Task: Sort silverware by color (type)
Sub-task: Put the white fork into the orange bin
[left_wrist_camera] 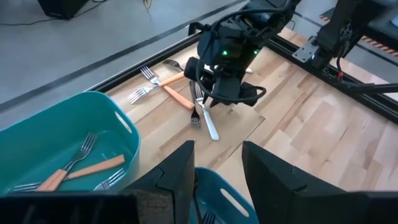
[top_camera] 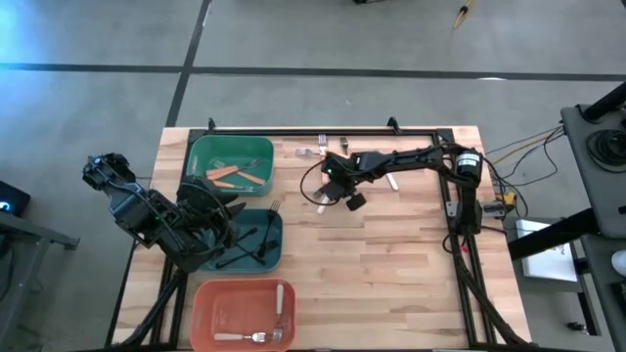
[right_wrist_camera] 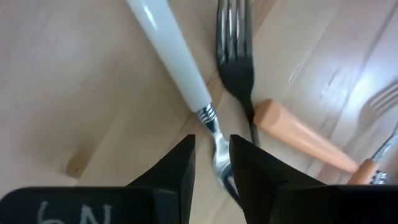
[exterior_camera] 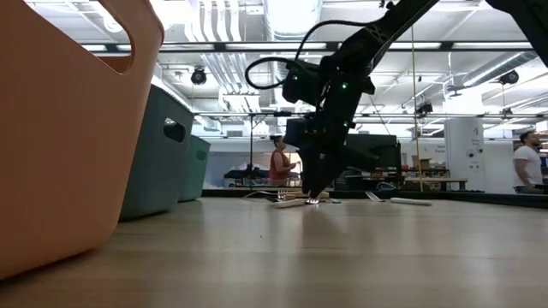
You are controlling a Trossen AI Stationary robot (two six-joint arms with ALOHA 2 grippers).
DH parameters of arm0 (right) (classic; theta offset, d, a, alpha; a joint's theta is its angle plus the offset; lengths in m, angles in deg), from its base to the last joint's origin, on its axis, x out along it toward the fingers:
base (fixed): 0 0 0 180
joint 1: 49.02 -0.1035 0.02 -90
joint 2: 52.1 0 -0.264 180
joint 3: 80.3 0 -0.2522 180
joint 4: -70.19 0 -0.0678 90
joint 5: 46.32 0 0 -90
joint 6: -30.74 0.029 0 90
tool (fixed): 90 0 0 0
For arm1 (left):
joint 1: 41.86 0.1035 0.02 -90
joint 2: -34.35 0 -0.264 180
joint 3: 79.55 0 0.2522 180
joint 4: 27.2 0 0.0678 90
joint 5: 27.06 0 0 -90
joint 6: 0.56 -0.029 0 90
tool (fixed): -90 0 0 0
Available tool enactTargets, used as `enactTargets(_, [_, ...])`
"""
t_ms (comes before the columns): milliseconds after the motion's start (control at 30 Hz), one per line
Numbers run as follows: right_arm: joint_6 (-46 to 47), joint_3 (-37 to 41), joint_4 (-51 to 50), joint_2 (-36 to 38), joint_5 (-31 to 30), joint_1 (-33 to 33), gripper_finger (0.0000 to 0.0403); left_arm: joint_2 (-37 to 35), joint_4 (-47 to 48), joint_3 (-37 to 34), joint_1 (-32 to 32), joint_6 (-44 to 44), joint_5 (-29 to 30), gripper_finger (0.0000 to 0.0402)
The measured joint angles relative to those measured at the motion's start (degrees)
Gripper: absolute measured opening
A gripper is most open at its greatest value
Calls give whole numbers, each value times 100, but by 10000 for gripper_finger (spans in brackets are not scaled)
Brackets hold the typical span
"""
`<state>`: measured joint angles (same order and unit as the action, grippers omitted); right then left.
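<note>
1. White-handled fork (right_wrist_camera: 177,59) lies on the wooden table (top_camera: 391,284) with its metal neck running straight between the fingertips of the right gripper (right_wrist_camera: 212,152); the two dark fingers (right_wrist_camera: 180,165) stand a little apart, one on each side of the neck, at or just above the board, and I cannot tell whether they are pinching it.
2. Just beside that fork lies a black fork (right_wrist_camera: 235,56), and next to it the rounded end of an orange-handled fork (right_wrist_camera: 298,140); these three lie in a small cluster on the far middle part of the table.
3. In the left wrist view the same cluster shows under the right gripper (left_wrist_camera: 217,99), with more loose forks (left_wrist_camera: 149,78) on the board just beyond it.
4. From the far right corner the right arm (top_camera: 411,158) stretches leftward along the far edge, its wrist bent so the gripper points down at the table; the low view shows its tip at the board among the forks.
5. Over the teal bin (top_camera: 274,256) at the left hangs the left gripper (left_wrist_camera: 214,168), its fingers apart and holding nothing.
6. Orange-handled forks lie in the green bin (top_camera: 201,152), dark ones in the teal bin, and white-handled ones in the salmon bin (top_camera: 210,318) nearest the front.
</note>
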<state>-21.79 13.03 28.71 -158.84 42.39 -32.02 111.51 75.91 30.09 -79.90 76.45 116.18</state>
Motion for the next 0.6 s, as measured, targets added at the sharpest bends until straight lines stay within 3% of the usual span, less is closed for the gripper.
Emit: enactTargets(600, [-105, 19, 332, -102, 488, 119, 91, 2, 1, -2, 0, -46, 8, 118])
